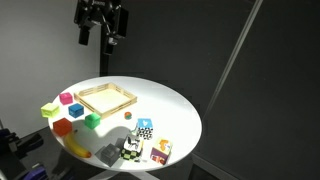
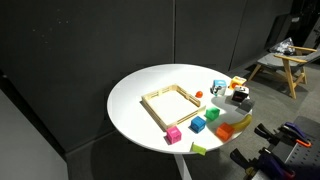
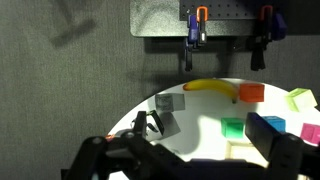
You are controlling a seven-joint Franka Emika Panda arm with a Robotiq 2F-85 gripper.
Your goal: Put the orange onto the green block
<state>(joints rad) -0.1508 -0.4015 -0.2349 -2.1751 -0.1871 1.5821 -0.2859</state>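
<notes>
Wrist view shows the Robotiq gripper [image 3: 195, 160] with its dark fingers spread wide apart and nothing between them. In an exterior view it hangs high above the far side of the round white table [image 1: 170, 105], well apart from every piece.

The small solid-orange block [image 1: 62, 127] lies on the left of the table toward the near edge. The bright-green cube [image 1: 92, 120] sits near it on the right, and the two do not touch.

The step in hand looks like the reach for the orange block. A good approach comes straight down with the jaws squared to its flat sides, keeping clear of the long yellow banana [image 1: 78, 148] nearer the edge and the blue cube just beyond.

Counted in that view: one orange block, one green cube, one blue cube, one magenta cube [image 1: 66, 98], one pale yellow-green block [image 1: 48, 110], one banana and one shallow wooden tray [image 1: 105, 98].
</notes>
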